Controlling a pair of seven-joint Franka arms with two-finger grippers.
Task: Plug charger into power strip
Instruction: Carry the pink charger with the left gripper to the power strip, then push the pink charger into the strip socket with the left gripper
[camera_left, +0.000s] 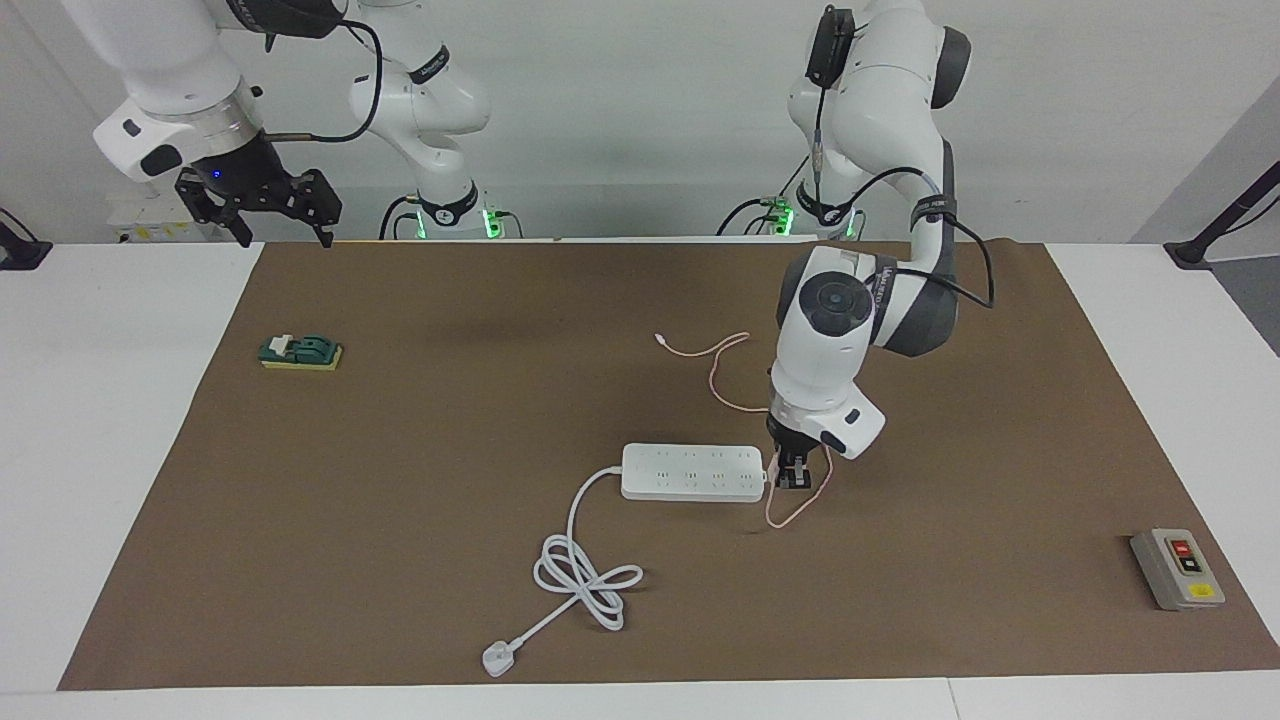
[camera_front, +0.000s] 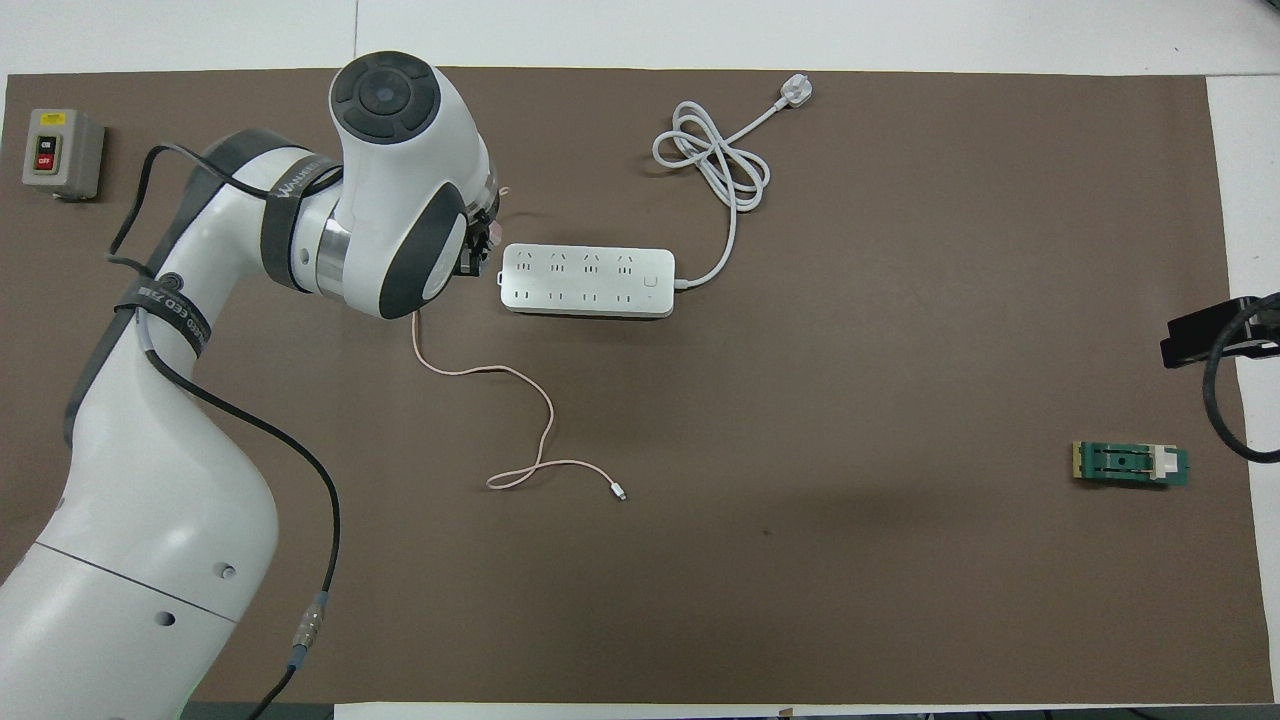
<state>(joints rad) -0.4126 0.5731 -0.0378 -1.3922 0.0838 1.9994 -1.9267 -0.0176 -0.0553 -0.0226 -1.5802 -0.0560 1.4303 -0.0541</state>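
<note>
1. Left gripper (camera_left: 795, 478): pointed downward, just beside the power strip's end toward the left arm's end of the table. Its fingers are closed; the pink cable runs up into them. The charger body itself is hidden by the gripper, so it cannot be made out directly.
2. Power strip (camera_left: 693, 472): long white multi-socket bar lying flat on the brown mat (camera_left: 450, 420), near the table's middle. All of its sockets that show are unoccupied.
3. Charger cable (camera_left: 722, 372): thin and pink. A small loop hangs from the left gripper onto the mat; the rest winds over the mat nearer to the robots than the strip and ends in a small connector (camera_left: 658, 339).
4. White cord (camera_left: 580, 570): thick, leaves the strip's end toward the right arm's end of the table, forms a knotted coil farther from the robots, and ends in a white three-pin plug (camera_left: 497, 658).
5. Right gripper (camera_left: 283, 222): waits raised over the middle of the mat's edge at the right arm's end, fingers spread apart and holding nothing.
6. Green block (camera_left: 300, 352): on the mat, toward the right arm's end.
7. Grey switch box (camera_left: 1177, 569): red switch and yellow label, at the left arm's end, farther from the robots than the strip.
</note>
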